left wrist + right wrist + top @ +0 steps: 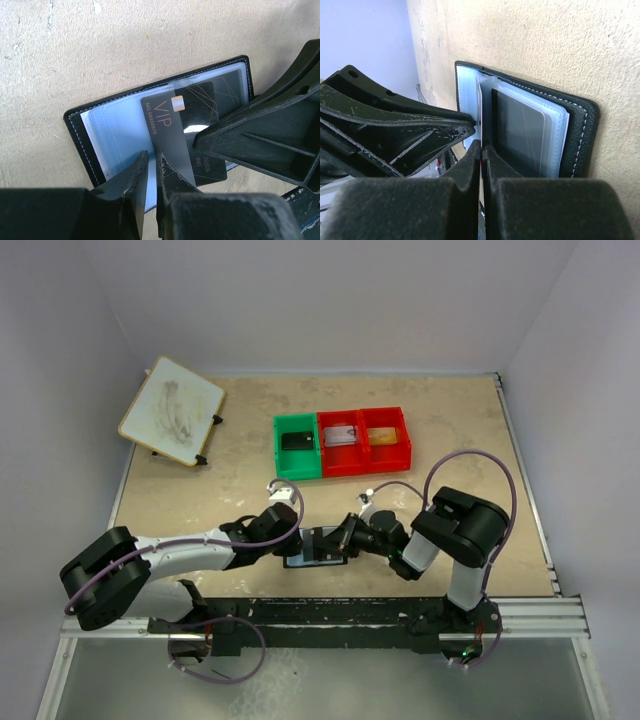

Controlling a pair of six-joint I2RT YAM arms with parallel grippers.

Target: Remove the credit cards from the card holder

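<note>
On the left part of the table (460,410) a framed board (172,410) is laid, well apart from the work. The left gripper (151,159) is set on the left part of the card holder (115,125). The holder is lying open and flat on the table near the front, between the two grippers, with its pale blue inside turned up. The fingers of this gripper are nearly pressed together, and a pale leaf of the holder is pinched in the narrow gap. Just to the right of these fingers a black credit card (175,120), marked VIP, is seen tilted and standing partly out of a clear pocket, with its lower part passing over the near edge of the holder. The right gripper (481,150) is placed on the right part of this card. Its fingers are pressed fully together, and the thin edge of the card is held between them. The two grippers are very close to each other. Further back, a green bin (277,448) and a red bin (407,440) are set side by side, well apart from the holder.
</note>
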